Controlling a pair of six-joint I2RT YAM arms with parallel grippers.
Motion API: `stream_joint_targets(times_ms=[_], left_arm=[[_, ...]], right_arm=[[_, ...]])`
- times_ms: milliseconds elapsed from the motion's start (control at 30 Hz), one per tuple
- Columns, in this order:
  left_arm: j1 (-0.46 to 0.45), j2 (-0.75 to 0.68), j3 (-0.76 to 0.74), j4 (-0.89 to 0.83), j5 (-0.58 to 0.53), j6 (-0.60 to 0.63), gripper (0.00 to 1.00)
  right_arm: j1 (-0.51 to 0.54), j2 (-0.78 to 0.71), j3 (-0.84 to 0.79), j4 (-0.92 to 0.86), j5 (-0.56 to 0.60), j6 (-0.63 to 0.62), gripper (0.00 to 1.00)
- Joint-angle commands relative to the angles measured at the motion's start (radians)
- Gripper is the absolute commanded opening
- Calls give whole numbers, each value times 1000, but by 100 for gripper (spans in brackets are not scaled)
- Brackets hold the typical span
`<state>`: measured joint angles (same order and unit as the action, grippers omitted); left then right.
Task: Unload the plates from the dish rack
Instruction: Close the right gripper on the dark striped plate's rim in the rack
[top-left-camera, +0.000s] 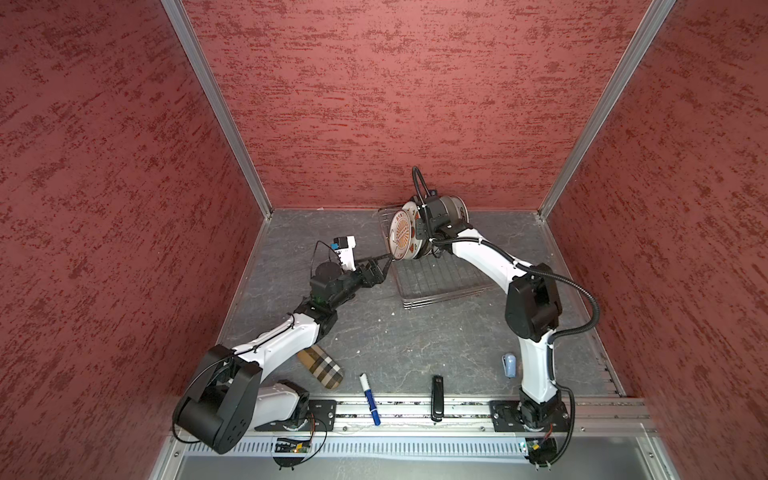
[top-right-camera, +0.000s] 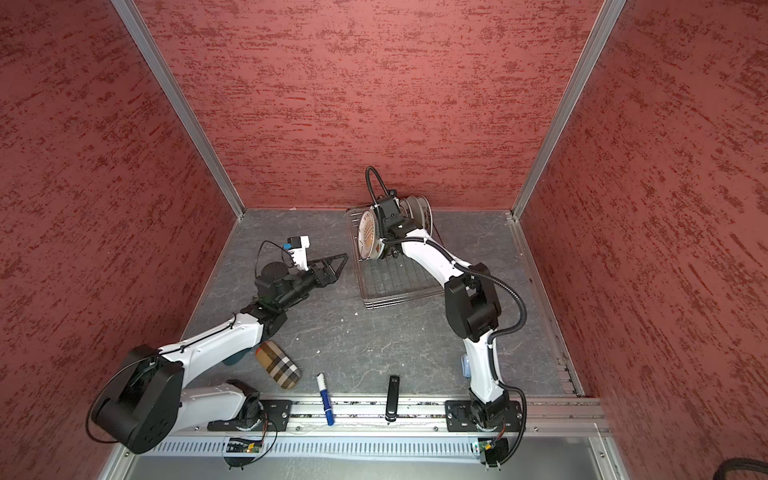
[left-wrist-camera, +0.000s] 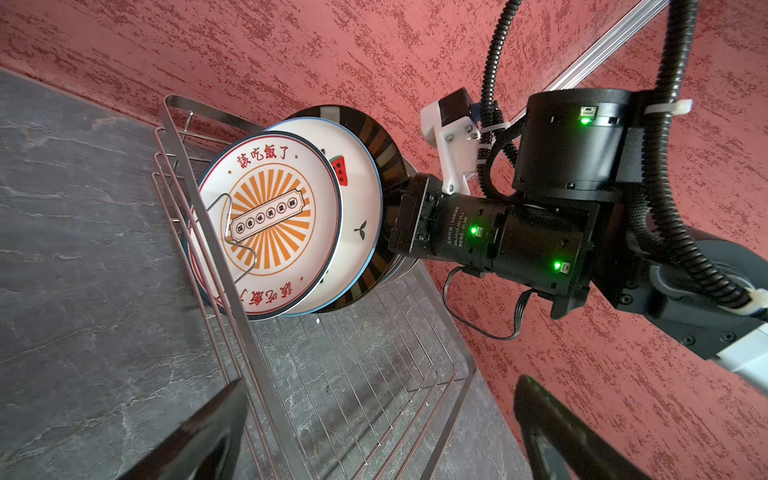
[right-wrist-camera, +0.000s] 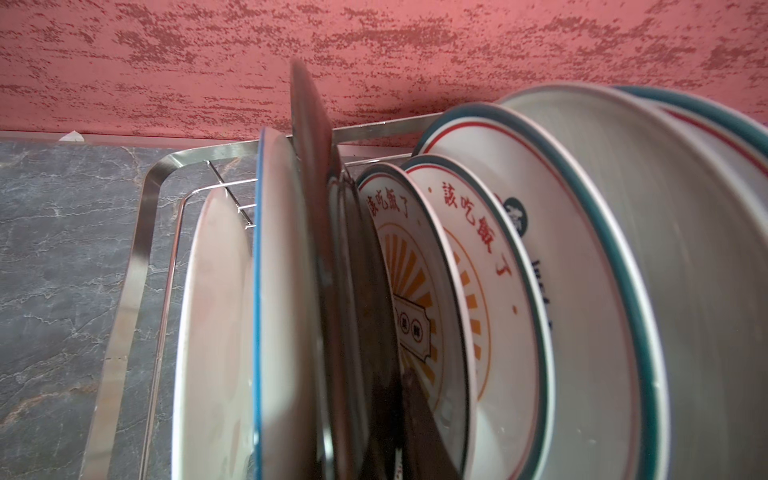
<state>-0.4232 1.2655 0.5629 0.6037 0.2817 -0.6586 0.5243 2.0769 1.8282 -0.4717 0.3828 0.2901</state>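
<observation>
At the far end of the desk (top-left-camera: 395, 340), hard against the red back wall, the dish rack (top-left-camera: 440, 274) holds its plates (top-left-camera: 455, 212) on edge in a tight left-to-right row across its far half. Your right jaws (right-wrist-camera: 357, 232) sit deep in that row, reaching in from the near right, drawn close together and clamped on the dark-rimmed plate (right-wrist-camera: 365, 332). One finger (right-wrist-camera: 311, 137) lies between that plate and another dark brown plate on its left. The other finger (right-wrist-camera: 419, 415) lies between it and an orange sunburst plate (right-wrist-camera: 419, 270) on its right. The gripped plate is fourth from the left and stands upright in the rack, with larger teal-rimmed plates (right-wrist-camera: 602, 270) packed further right.

Your left jaws (left-wrist-camera: 382, 380) are spread wide and grip nothing. They hang just beside the rack's left rail, on its near side, and point toward the leftmost sunburst plate (left-wrist-camera: 270, 216), near it but apart from it. In the left wrist view the two dark fingers frame the rack's open grid, with the plates beyond them.

Along the desk's near edge lie a plaid pouch (top-left-camera: 320, 370), a blue-and-white marker (top-left-camera: 370, 399) and a slim black object (top-left-camera: 437, 397). A pale blue object (top-left-camera: 510, 365) sits beside the right arm. All four are well apart from the rack.
</observation>
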Motion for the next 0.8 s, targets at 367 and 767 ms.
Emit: stream_joint_targets(times_ms=[367, 767], left_arm=[[34, 66, 29, 57, 74, -40, 99], [21, 43, 32, 39, 19, -24, 99]], right_arm=[[33, -81, 34, 28, 268, -48, 0], [39, -171, -1, 82, 314, -88, 0]])
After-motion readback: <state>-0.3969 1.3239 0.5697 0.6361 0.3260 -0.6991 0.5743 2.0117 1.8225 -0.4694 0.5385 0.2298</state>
